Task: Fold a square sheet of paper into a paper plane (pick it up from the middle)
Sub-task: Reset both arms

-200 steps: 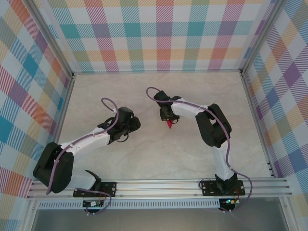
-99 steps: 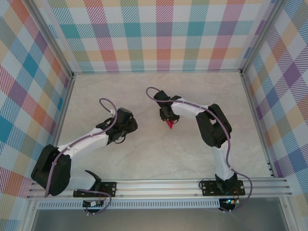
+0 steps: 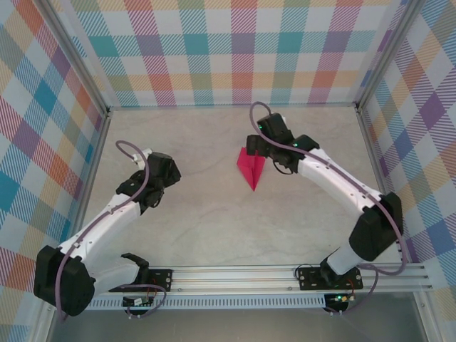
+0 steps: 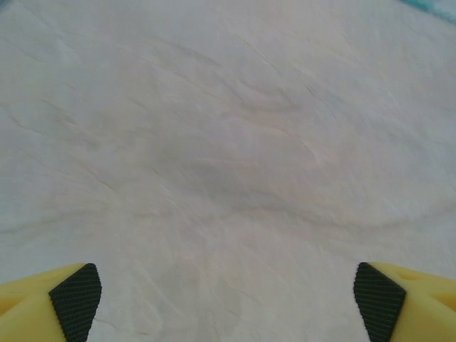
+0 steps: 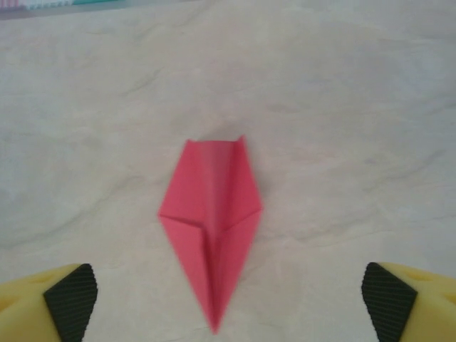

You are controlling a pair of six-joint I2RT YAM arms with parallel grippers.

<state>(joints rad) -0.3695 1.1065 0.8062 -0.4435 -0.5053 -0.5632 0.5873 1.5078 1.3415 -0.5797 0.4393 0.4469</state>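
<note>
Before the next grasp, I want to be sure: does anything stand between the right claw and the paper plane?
Nothing visible does. The paper plane lies on bare table just ahead of the open right claw, apart from it.

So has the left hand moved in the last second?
Yes. Seen from above, the left hand has swung to the left, away from the middle and much closer to the left frame rail.
</note>
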